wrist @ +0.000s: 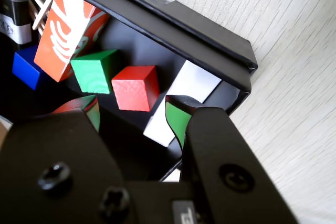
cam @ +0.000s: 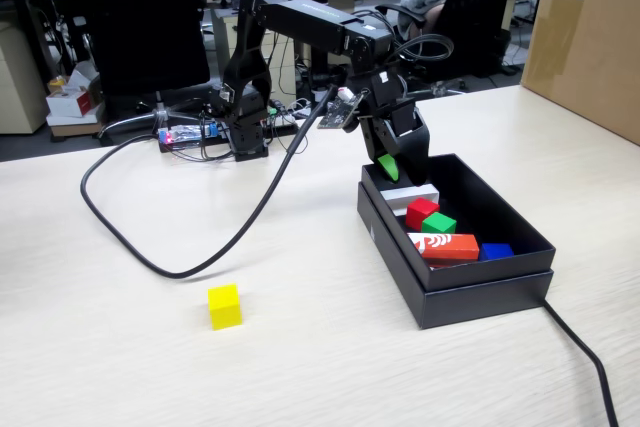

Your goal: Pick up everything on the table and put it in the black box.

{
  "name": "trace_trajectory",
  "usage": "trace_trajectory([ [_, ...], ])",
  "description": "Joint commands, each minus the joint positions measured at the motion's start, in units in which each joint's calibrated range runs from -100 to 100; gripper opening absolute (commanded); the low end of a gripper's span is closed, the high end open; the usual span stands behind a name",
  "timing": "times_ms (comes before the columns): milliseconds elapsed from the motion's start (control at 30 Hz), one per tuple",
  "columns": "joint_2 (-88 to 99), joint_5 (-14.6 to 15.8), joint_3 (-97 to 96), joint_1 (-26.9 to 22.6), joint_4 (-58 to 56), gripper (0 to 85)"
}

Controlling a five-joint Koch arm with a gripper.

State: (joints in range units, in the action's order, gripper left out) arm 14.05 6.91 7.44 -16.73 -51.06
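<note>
Plain yellow cube (cam: 225, 306) lies on table (cam: 120, 347), far from hand (cam: 388, 166)

Matte black plastic arm (cam: 300, 22) on a black base; thick black cable (cam: 230, 237) trailing off; gripper (wrist: 131, 116) with green-lined fingers (wrist: 176, 119), two cross-head screws, one round bolt.

I see an orange-red block (cam: 444, 245) with a white mark, a blue block (cam: 496, 251) touching it, a white piece (cam: 410, 195) just behind.
</note>
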Motion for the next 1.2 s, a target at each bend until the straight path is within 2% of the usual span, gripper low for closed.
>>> trace_trajectory([
  [0, 5.1, 0.0, 1.8, 0.1, 1.6, 27.8],
  [100, 10.9, -0.1, 2.3, 0.6, 1.6, 28.1],
  [200, 17.6, -0.7, 2.3, 2.1, 1.5, 40.3],
  [400, 24.1, -2.6, 3.3, 8.4, 1.5, 44.1],
  [567, 23.2, -5.2, 3.6, 15.1, 1.5, 44.3],
  [833, 11.4, -9.0, 1.2, 24.2, 4.0, 44.3],
  [1167, -5.5, -10.4, 5.8, 27.2, 5.4, 44.1],
])
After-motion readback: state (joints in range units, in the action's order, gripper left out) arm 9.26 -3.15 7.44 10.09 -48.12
